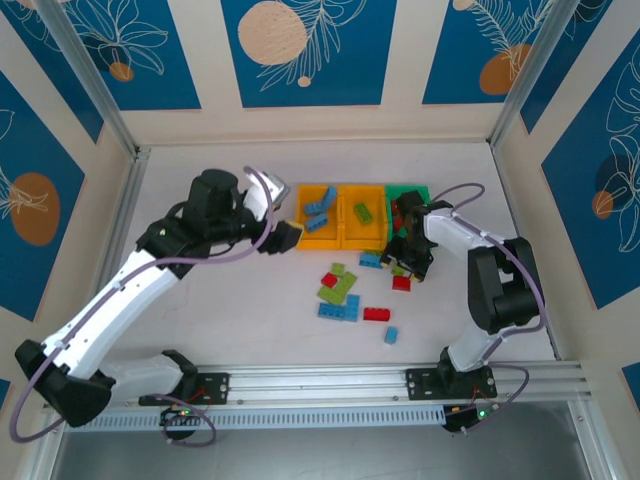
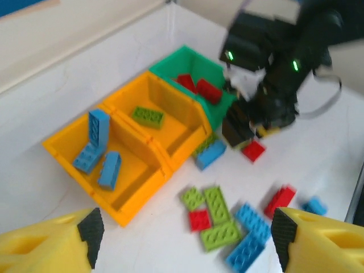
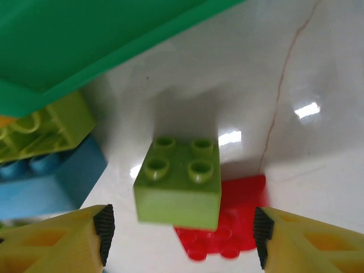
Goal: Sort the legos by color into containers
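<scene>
Three joined containers stand at the back: a left orange bin point(image 1: 320, 243) with blue legos point(image 2: 99, 149), a middle orange bin point(image 1: 362, 243) with one lime brick point(image 2: 148, 116), and a green bin point(image 1: 408, 188) with red bricks point(image 2: 199, 88). Loose blue, lime and red legos point(image 1: 338, 292) lie in front of them. My left gripper point(image 1: 290, 236) hovers open by the left bin, nothing between its fingers point(image 2: 91, 230). My right gripper point(image 3: 182, 239) is open low over a lime two-by-two brick point(image 3: 179, 182) that partly covers a red brick point(image 3: 233, 227); neither pad touches it.
The green bin's wall point(image 3: 85, 51) rises just behind the right gripper, with a lime brick point(image 3: 45, 131) and a blue brick point(image 3: 40, 182) against the middle orange bin. A red brick point(image 1: 377, 314) and a small blue one point(image 1: 391, 335) lie nearer the front rail point(image 1: 400, 380).
</scene>
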